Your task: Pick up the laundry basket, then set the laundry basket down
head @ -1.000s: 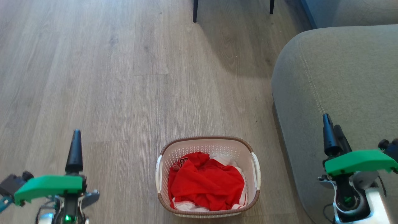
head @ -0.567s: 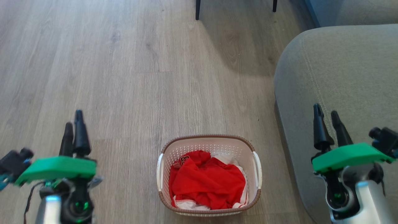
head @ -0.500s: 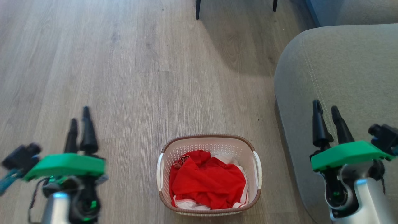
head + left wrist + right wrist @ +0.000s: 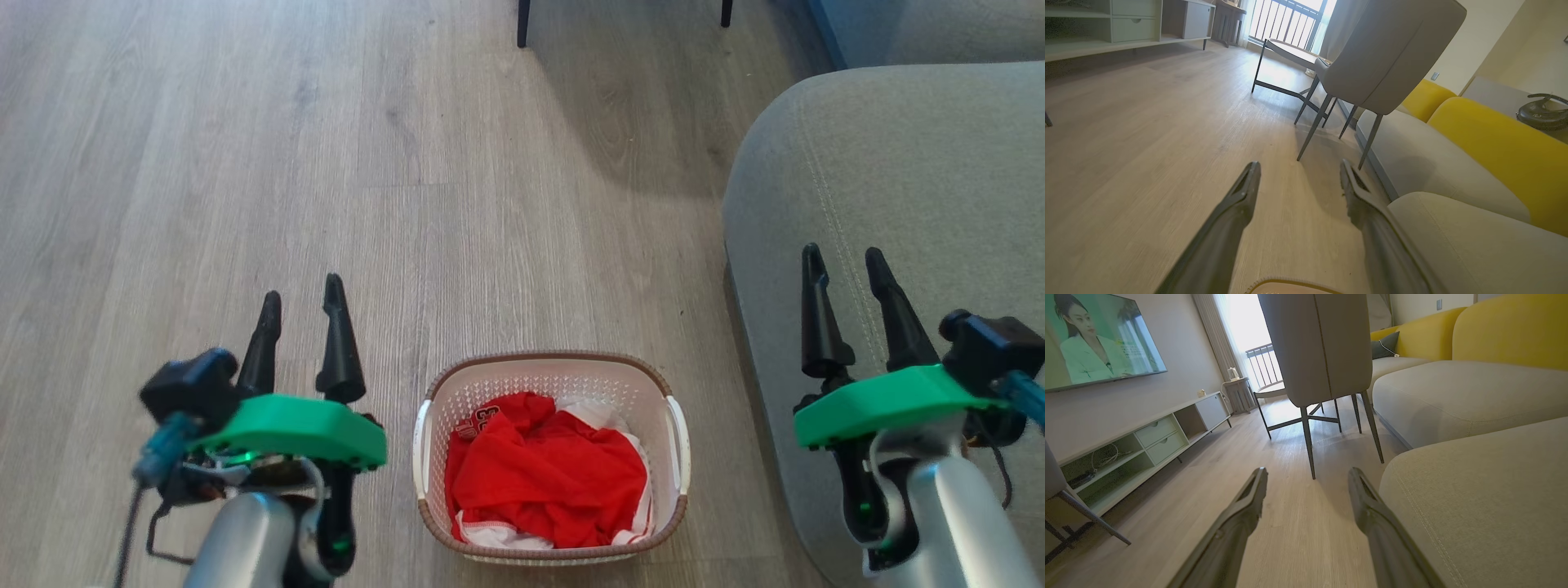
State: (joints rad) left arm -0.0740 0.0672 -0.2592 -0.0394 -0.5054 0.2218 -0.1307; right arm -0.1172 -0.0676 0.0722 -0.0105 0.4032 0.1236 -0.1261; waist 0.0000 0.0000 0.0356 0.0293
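On the floor (image 4: 326, 163), the laundry basket (image 4: 563, 382) — clothes (image 4: 547, 482) inside, sofa (image 4: 898, 180) to its right, chair legs (image 4: 523, 20) beyond

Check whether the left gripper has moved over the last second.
Yes. In the head view the left gripper has shifted right, toward the laundry basket, and slightly up the view; the basket has barely shifted.

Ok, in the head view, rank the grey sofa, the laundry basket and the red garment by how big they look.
1. grey sofa, largest
2. laundry basket
3. red garment, smallest, lying inside the basket
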